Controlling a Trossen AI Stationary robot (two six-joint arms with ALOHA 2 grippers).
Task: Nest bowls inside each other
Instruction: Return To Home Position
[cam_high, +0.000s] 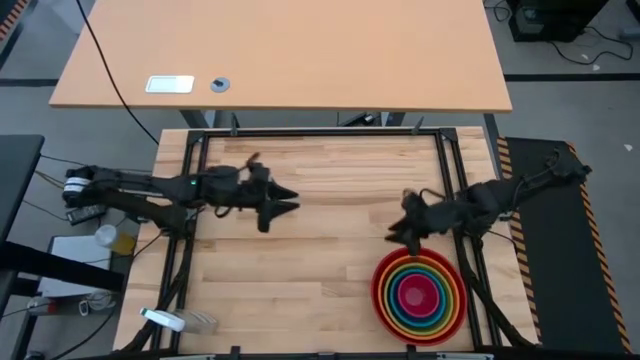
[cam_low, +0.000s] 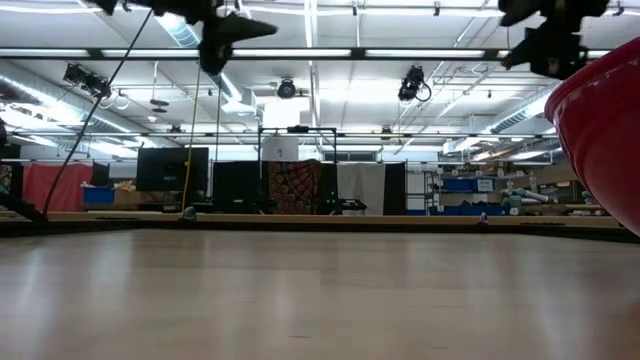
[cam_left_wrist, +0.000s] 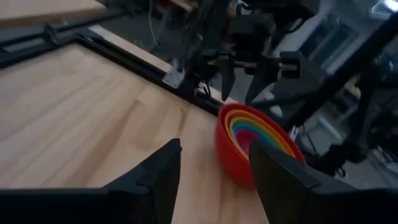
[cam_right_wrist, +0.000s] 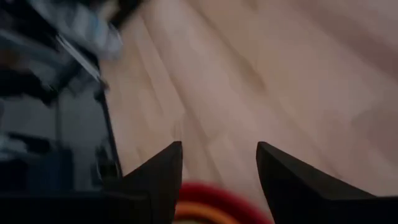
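Nesting done: rainbow bowl stack on table

Nested bowls (cam_high: 418, 295) sit on the table (cam_high: 300, 270) at its right side. Glossy red is outermost, then orange, yellow-green and blue rings, with magenta-pink in the centre. Right gripper (cam_right_wrist: 219, 148) hangs in the air just beside the stack, jaws open, empty. Left gripper (cam_left_wrist: 214, 149) is raised over left-centre, jaws open, empty.

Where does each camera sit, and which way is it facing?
High: overhead, straight down; table, left gripper, right gripper, nested bowls.
Low: table height, level into room; red bowl side, grippers above.
Left wrist: past its open fingers toward bowls, right gripper.
Right wrist: past its open fingers, down at table.
Shared: both wrists see the bowls.
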